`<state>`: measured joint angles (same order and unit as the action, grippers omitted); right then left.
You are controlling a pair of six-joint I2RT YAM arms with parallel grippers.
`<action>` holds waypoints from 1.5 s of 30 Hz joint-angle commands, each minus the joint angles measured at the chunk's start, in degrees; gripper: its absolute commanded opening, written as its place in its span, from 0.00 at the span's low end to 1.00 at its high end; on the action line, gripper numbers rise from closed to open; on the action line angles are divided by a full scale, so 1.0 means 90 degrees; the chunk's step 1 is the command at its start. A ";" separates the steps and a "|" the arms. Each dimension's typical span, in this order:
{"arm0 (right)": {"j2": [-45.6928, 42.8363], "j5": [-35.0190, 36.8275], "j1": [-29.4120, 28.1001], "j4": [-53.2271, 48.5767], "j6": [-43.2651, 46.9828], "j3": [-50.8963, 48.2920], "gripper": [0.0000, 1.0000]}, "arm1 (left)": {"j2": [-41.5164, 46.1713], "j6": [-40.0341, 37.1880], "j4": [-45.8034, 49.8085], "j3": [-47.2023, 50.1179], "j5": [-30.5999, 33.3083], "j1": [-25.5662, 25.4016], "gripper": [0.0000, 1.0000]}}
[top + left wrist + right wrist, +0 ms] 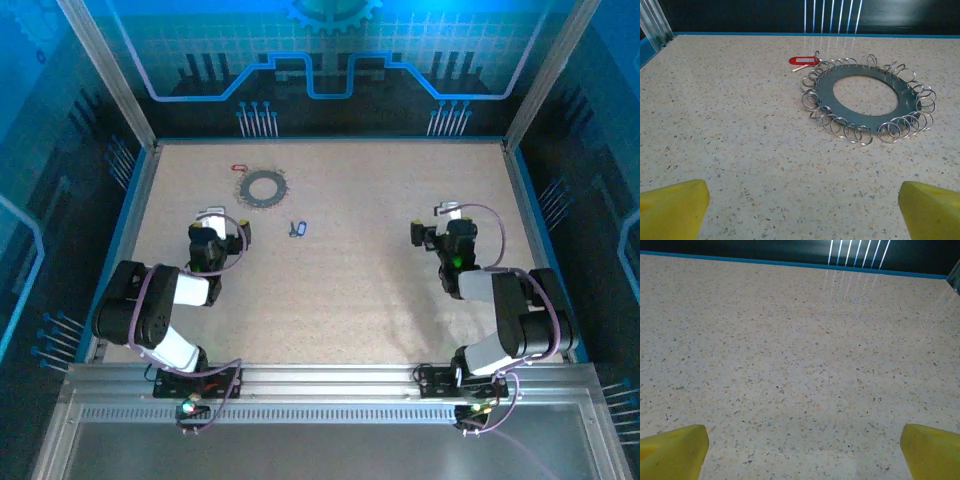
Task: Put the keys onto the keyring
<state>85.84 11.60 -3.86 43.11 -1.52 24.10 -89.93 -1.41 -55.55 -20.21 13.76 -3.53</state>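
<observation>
robot lab cell: aluminium frame (108, 72), blue printed walls (200, 40), speckled table (350, 270)

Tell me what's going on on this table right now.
Two robot arms are set to put keys on a ring, but nothing is held yet. The left fingers are spread open, facing the ring, a flat grey disc edged with wire loops. The red key lies beside its far rim. The blue key lies apart on the table. The right fingers are open above the table.
</observation>
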 commanded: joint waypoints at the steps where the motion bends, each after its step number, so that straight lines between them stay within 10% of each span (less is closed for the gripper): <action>1: -0.0017 0.0050 -0.0051 0.0132 -0.0064 -0.0012 1.00 | 0.0080 0.0127 0.0019 -0.0071 0.0063 0.0041 0.99; 30: -0.0045 0.0062 -0.0027 0.0171 -0.0081 -0.0019 1.00 | 0.0124 0.0422 -0.0028 -0.0016 0.0342 0.0192 0.99; 35: -0.1314 0.0716 0.0066 -0.1849 -0.0541 0.0531 1.00 | 0.0478 0.0067 -0.0515 0.0334 0.0629 -0.0099 0.99; 39: -0.2218 0.0430 0.0057 -0.3214 -0.1012 0.1154 1.00 | 0.1599 -0.0532 0.1269 -0.0229 0.1123 -0.0769 0.99; 45: -0.2476 -0.0619 -0.0159 -0.4464 -0.1618 0.1872 1.00 | 0.2779 0.1133 0.4384 -0.1601 0.0743 -0.0799 0.99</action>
<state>62.98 11.94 -4.14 13.06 -11.92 39.53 -69.06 1.83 -32.34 -29.95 21.76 -10.61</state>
